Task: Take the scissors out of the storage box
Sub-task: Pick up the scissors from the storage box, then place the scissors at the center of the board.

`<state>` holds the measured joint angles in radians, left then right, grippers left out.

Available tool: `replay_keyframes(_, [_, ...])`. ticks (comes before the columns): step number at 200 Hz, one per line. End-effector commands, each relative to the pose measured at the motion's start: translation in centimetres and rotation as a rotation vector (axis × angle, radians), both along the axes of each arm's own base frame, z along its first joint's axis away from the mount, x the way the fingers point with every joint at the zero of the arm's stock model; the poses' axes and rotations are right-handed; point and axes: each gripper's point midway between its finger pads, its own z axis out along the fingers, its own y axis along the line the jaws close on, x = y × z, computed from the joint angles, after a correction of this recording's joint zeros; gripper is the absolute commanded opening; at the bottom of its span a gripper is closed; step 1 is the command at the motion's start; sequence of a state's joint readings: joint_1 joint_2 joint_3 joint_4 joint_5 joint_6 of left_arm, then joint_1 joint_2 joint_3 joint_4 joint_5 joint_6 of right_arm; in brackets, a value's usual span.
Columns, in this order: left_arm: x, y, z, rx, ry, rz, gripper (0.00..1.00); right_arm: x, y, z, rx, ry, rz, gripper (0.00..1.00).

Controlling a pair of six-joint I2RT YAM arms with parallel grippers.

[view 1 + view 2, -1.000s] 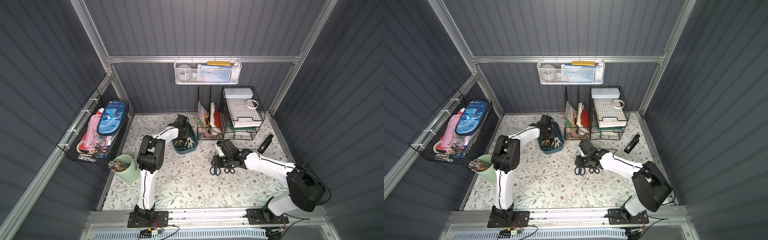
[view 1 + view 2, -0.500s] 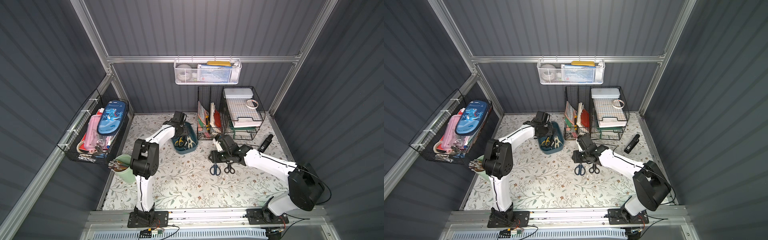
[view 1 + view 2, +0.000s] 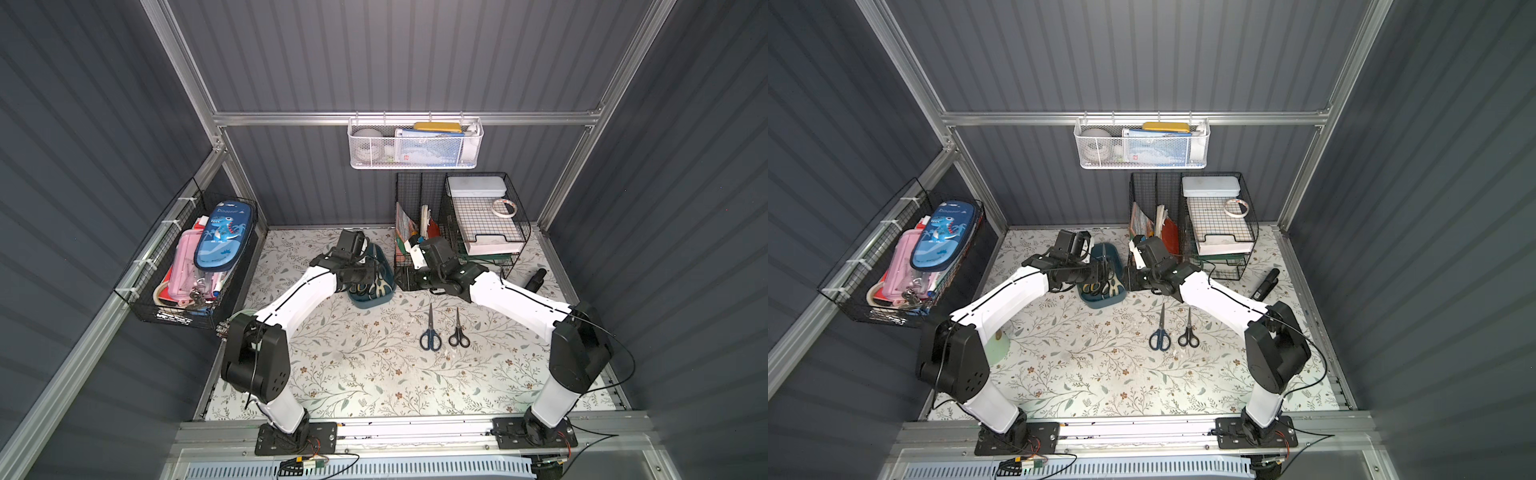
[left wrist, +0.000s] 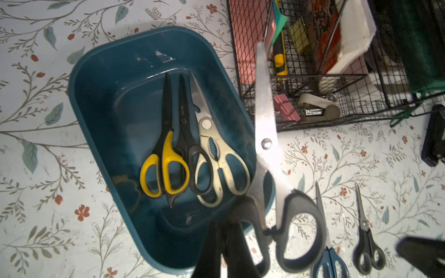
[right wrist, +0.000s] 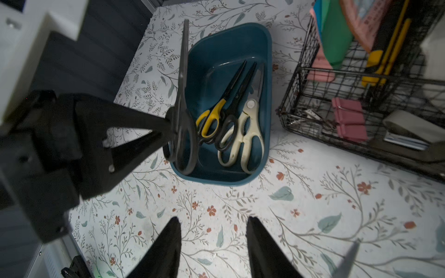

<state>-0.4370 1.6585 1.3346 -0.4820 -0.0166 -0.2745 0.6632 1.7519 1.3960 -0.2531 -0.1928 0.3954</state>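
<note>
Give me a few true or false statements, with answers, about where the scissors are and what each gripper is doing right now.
1. The left gripper holds the large black-handled scissors above the box. True.
2. Three pairs lie inside the teal storage box. True.
3. Both pairs lying outside the box have blue handles. False: on the table lie the blue-handled scissors and the small black-handled scissors.
4. The right gripper grips a pair. False: it is open and empty.

Both top views look down from high; wrist views, close, share the storage box.
</note>
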Motion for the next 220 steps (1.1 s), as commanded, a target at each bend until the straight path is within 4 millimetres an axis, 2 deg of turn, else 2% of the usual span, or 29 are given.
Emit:
replay_keyframes(1, [-1.7,-0.5,0.3,-0.004,0.017,-0.058,0.00,0.3,1.7,0.5,0.038,0.000,0.039,0.48])
replay_keyframes(21, [-2.4,-1.1,0.5,-0.011,0.020,-0.079,0.00,0.0,3.0,0.6,0.065,0.002,0.087,0.47])
replay_keyframes(79, [-3.3,-2.6,0.8,-0.044,0.015,-0.125,0.00,0.0,4.5,-0.4,0.097,0.029,0.110,0.37])
replay_keyframes(108, [-3.6,-3.0,0.9,-0.060,0.012,-0.139,0.00,-0.1,4.5,-0.8,0.108,0.049,0.101,0.21])
replay_keyframes(135, [-3.2,-2.4,1.4,-0.047,-0.013,-0.103,0.00,-0.1,3.8,-1.5,0.109,0.081,0.054,0.09])
replay_keyframes(138, [-3.2,-2.3,1.4,-0.046,-0.015,-0.098,0.04,-0.1,3.8,-1.5,0.110,0.084,0.051,0.09])
replay_keyframes(147, [-3.1,-2.0,1.6,-0.041,-0.020,-0.080,0.25,-0.2,3.5,-1.8,0.105,0.097,0.037,0.07])
replay_keyframes(162, [-3.3,-1.8,2.1,-0.038,-0.029,-0.074,0.31,-0.5,3.0,-2.3,0.100,0.118,0.017,0.05])
replay_keyframes(170, [-3.3,-1.5,2.4,-0.037,-0.035,-0.061,0.39,-0.7,2.7,-2.7,0.092,0.131,0.005,0.05])
replay_keyframes(201, [-3.8,-0.4,3.1,-0.026,-0.039,-0.022,0.44,-2.9,0.8,-4.0,0.075,0.178,-0.028,0.04])
replay_keyframes(220, [-3.4,0.4,3.0,-0.016,-0.035,-0.007,0.46,-4.8,-1.2,-5.7,0.055,0.196,-0.084,0.04])
